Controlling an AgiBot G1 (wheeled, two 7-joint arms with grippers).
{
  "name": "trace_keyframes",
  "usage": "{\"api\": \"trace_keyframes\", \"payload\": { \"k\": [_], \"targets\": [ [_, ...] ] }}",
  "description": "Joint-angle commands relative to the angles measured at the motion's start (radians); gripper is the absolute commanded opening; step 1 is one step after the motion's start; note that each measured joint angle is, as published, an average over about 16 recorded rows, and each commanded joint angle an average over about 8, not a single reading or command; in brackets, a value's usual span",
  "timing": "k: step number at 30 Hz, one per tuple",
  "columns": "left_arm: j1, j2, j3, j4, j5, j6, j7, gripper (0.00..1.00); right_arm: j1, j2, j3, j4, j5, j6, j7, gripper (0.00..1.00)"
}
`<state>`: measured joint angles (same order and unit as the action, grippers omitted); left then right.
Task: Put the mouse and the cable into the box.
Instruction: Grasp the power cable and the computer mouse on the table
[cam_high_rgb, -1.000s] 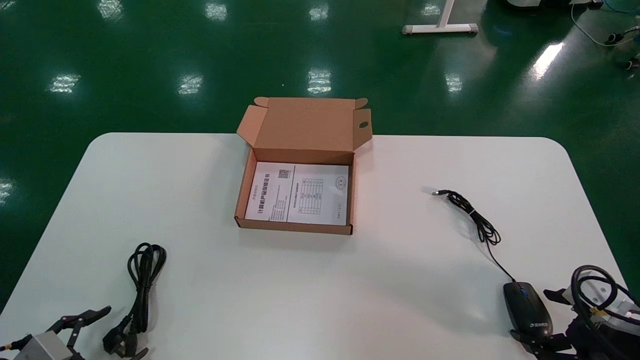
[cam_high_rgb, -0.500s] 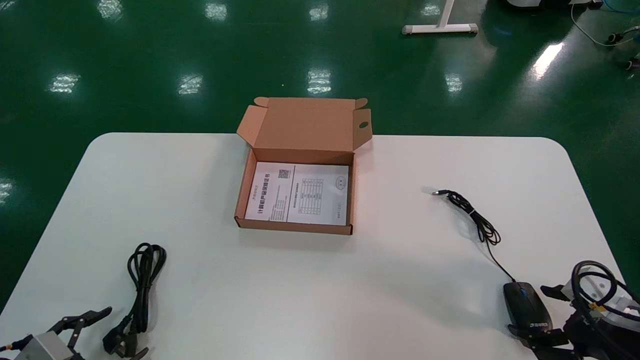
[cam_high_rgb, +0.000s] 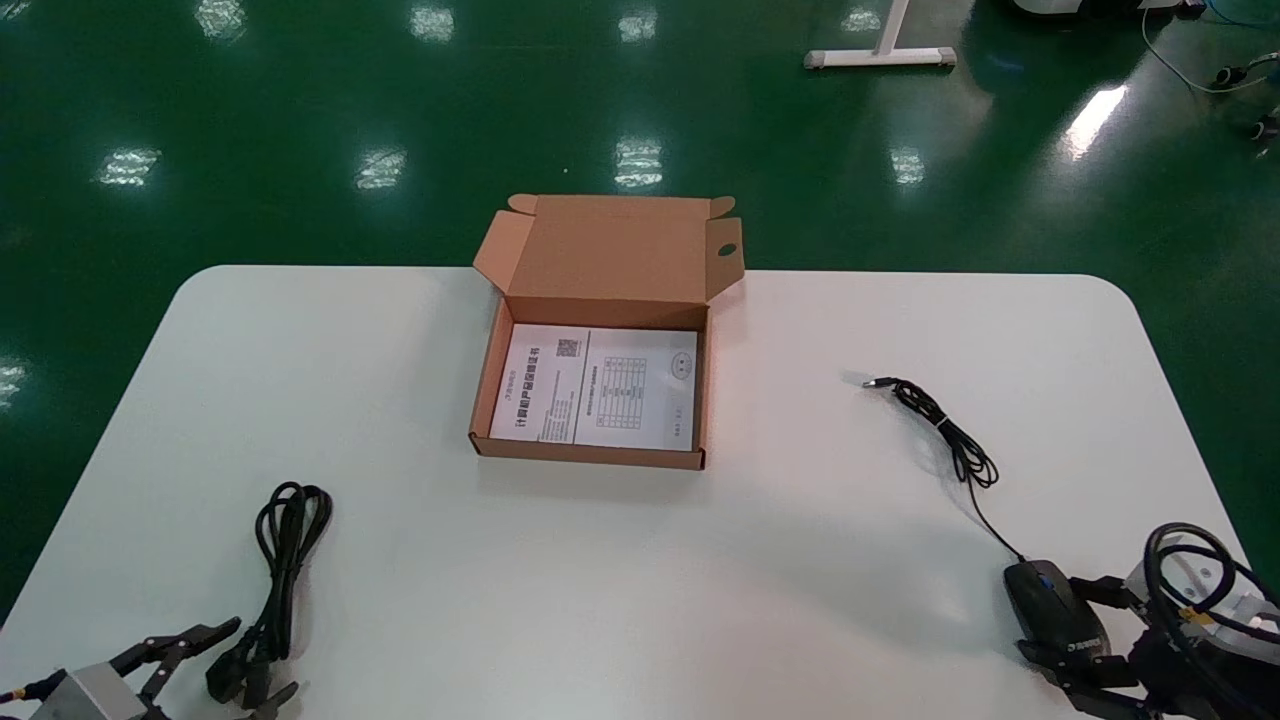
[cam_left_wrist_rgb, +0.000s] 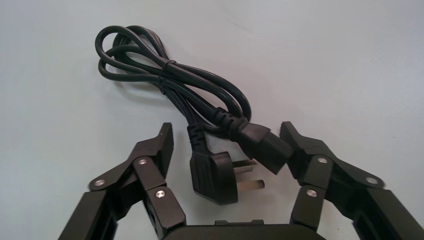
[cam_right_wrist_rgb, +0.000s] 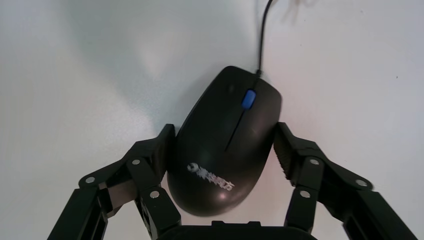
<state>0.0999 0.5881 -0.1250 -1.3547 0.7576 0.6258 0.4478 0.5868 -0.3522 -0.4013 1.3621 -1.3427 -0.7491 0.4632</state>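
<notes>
White table (cam_high_rgb: 700, 560) carries the open box (cam_high_rgb: 600, 455) with only a paper sheet (cam_high_rgb: 600, 385) inside, so nothing is packed yet: near its front-left corner the left gripper (cam_left_wrist_rgb: 226, 127) spreads its fingers around the cable (cam_left_wrist_rgb: 170, 75) plugs, and front-right the right gripper (cam_right_wrist_rgb: 223, 129) pinches the mouse (cam_right_wrist_rgb: 225, 150).
</notes>
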Motion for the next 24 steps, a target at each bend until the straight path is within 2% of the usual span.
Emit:
{"api": "trace_keyframes", "payload": {
  "k": [1,10,17,24],
  "targets": [
    [0.0,0.0,0.0,0.0,0.0,0.0,0.0,0.0,0.0,0.0,0.0,0.0,0.0,0.0,0.0,0.0],
    [-0.003,0.0,0.0,0.006,-0.001,0.004,0.002,0.0,0.002,-0.002,0.0,-0.008,0.0,-0.003,-0.005,0.0],
    [-0.015,0.004,0.001,0.025,-0.004,0.022,0.011,0.0,0.024,-0.016,0.01,-0.027,0.007,-0.007,-0.043,0.0],
    [-0.02,0.016,-0.01,0.025,-0.014,0.012,0.014,0.0,0.054,-0.042,0.035,-0.04,0.008,0.042,-0.072,0.0]
  ]
}}
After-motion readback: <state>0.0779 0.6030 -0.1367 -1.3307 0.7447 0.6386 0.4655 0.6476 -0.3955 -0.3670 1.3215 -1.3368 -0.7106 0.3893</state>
